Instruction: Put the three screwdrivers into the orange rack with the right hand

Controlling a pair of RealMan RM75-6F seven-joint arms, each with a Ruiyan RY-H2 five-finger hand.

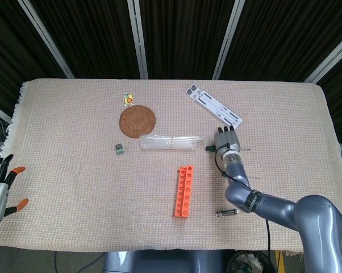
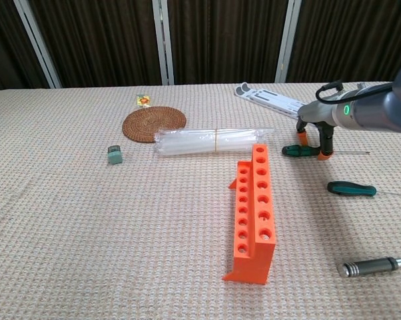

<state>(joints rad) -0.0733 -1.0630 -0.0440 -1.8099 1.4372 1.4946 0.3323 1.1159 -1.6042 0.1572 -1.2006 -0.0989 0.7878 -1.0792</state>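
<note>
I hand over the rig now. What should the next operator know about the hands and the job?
Right hand: down on the far green screwdriver, fingertips either side of its handle; grip not confirmed.
Left hand: open, at the table's left edge, holding nothing.
Rack: mid-table, all holes empty.
Second green screwdriver and the grey-handled one lie right of the rack.
Done: nothing. Left: all three.

path to orange rack: open | obstacle: tube bundle behind rack
</note>
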